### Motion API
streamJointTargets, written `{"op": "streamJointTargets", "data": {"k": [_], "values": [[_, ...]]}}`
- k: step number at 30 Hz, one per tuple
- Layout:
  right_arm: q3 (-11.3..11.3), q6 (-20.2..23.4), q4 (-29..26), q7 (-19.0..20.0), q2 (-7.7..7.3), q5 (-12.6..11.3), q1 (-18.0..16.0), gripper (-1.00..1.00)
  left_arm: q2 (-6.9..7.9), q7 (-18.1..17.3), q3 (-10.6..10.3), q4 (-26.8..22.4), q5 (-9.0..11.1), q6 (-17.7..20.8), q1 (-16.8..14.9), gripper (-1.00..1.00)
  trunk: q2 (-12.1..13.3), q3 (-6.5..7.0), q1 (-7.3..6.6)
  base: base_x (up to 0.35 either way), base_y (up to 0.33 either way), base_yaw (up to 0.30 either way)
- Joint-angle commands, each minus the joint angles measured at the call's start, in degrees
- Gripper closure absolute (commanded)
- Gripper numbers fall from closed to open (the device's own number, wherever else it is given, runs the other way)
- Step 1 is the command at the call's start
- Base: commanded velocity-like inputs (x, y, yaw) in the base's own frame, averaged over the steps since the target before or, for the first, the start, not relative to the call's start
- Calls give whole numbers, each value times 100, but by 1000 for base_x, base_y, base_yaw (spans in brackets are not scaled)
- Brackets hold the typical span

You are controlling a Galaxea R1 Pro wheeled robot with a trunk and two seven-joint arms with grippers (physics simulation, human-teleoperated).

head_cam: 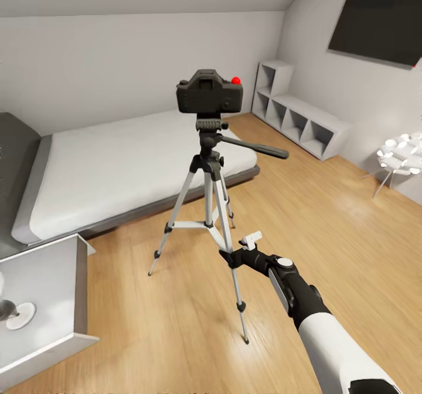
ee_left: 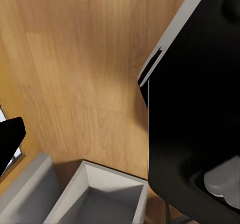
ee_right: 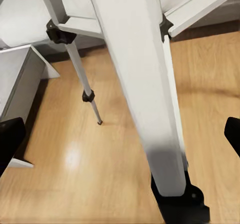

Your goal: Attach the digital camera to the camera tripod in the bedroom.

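The digital camera (head_cam: 209, 93) was black with a red dot; the camera tripod (head_cam: 209, 206) silver-legged, black-jointed; the floor (head_cam: 328, 218) light wood.

Our right arm, white and black

We see a glossy white forearm shell (head_cam: 343, 353) running into a black wrist section (head_cam: 293, 285) with a round white cap (head_cam: 285, 261); behind the jaws a small white block (head_cam: 251, 240) sits on the black right gripper (head_cam: 230, 257).
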Motion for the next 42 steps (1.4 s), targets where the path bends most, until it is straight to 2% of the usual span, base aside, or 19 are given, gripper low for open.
{"op": "streamJointTargets", "data": {"k": [1,20,25,29,33,42], "values": [[-13,22,-11,25,2,56,-2,-100,-1,22,-48,-3,26,24,-3,-100,-9,-8,2,-62,0,0],[-18,28,-11,15,-5,44,-2,-100,-8,22,-39,7,26,24,-3,-100,-9,-8,2,-12,0,0],[-16,31,-9,23,-71,32,-2,-100,-4,22,-39,7,32,24,-3,-100,-9,-8,2,0,0,0],[-9,32,102,33,-286,35,-2,-100,-1,22,-39,7,34,24,-3,-100,-9,-8,2,0,0,0],[-6,29,443,88,-559,58,-2,-100,0,22,-39,7,35,24,-3,-100,-9,-8,2,0,0,0],[-22,-15,1415,697,-1232,89,-2,-100,0,22,-39,7,38,24,-3,-100,-9,-8,2,0,0,0]]}}
